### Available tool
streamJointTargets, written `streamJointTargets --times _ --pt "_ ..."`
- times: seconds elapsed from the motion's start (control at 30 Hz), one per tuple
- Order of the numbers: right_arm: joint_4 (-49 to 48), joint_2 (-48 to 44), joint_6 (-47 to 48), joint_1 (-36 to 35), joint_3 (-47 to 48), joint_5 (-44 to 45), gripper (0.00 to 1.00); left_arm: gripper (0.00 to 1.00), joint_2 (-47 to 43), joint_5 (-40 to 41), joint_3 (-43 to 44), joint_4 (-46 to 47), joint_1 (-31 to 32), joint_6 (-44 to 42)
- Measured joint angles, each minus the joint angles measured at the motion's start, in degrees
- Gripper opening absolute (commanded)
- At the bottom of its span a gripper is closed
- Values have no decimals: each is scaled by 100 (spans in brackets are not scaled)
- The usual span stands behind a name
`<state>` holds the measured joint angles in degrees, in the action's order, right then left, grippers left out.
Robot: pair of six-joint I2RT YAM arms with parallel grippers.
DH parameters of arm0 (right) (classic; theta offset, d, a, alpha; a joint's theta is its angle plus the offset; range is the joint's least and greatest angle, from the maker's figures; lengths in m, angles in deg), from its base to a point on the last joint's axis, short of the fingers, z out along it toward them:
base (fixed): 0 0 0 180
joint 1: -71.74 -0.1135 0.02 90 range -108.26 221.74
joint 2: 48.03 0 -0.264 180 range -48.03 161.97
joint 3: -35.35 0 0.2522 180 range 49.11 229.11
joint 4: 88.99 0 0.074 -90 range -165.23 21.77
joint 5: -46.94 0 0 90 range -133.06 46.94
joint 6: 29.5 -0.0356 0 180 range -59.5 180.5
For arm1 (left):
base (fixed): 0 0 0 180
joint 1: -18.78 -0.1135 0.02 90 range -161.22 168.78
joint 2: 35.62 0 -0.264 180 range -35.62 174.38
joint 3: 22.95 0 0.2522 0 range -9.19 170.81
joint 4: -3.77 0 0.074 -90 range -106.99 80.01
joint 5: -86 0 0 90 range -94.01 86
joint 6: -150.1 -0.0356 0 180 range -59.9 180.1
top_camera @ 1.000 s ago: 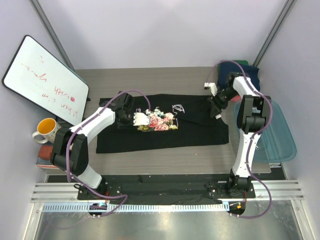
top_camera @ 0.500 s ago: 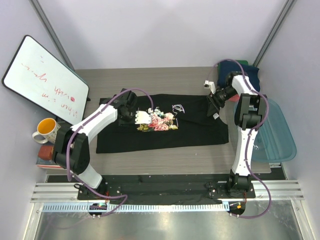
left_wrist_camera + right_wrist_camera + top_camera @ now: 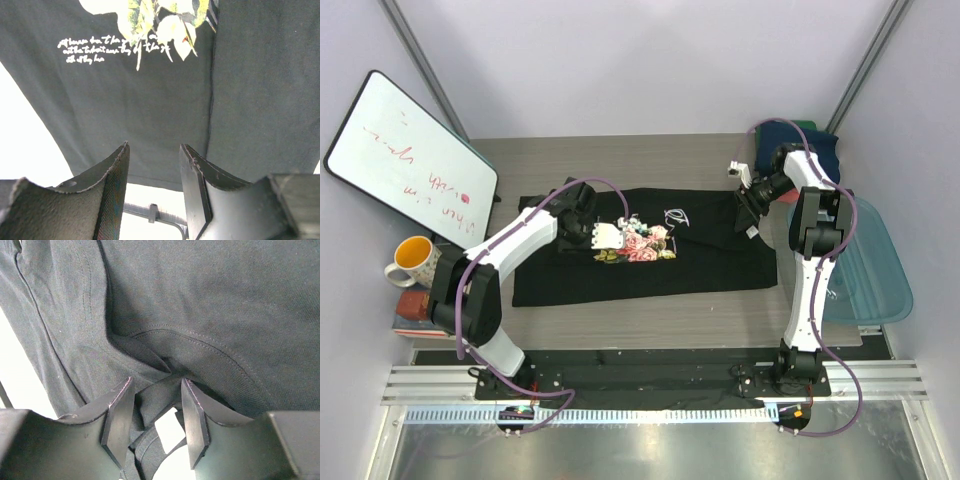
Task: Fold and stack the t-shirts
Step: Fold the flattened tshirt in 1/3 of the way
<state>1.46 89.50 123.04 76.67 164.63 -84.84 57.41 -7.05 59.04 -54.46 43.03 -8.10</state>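
Note:
A black t-shirt [image 3: 710, 255] with a pink rose print [image 3: 642, 243] and white lettering [image 3: 100, 47] lies spread flat across the table. My left gripper [image 3: 598, 232] hovers over its left part beside the print. In the left wrist view it [image 3: 154, 147] stands open near the cloth's edge, with nothing between the fingers. My right gripper [image 3: 750, 220] is down on the shirt's right end. In the right wrist view it [image 3: 158, 382] is open, straddling a bunched fold of black cloth by the collar seam and a white label [image 3: 167, 427]. A navy t-shirt [image 3: 817, 150] lies at the back right corner.
A translucent blue tub [image 3: 880, 275] sits at the right table edge beside the right arm. A whiteboard [image 3: 410, 160] leans at the back left. A yellow mug [image 3: 412, 258] and a reddish book [image 3: 410, 312] stand at the left edge.
The right gripper's jaws have narrowed a little around the cloth near the collar, and its wrist shifted slightly left. The left gripper barely moved.

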Motion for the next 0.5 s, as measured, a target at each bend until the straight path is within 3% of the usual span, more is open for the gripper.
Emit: streamJointTargets --times 0.5 --pt "0 -2 13 -264 9 2 49 45 13 0 0 2 0 2"
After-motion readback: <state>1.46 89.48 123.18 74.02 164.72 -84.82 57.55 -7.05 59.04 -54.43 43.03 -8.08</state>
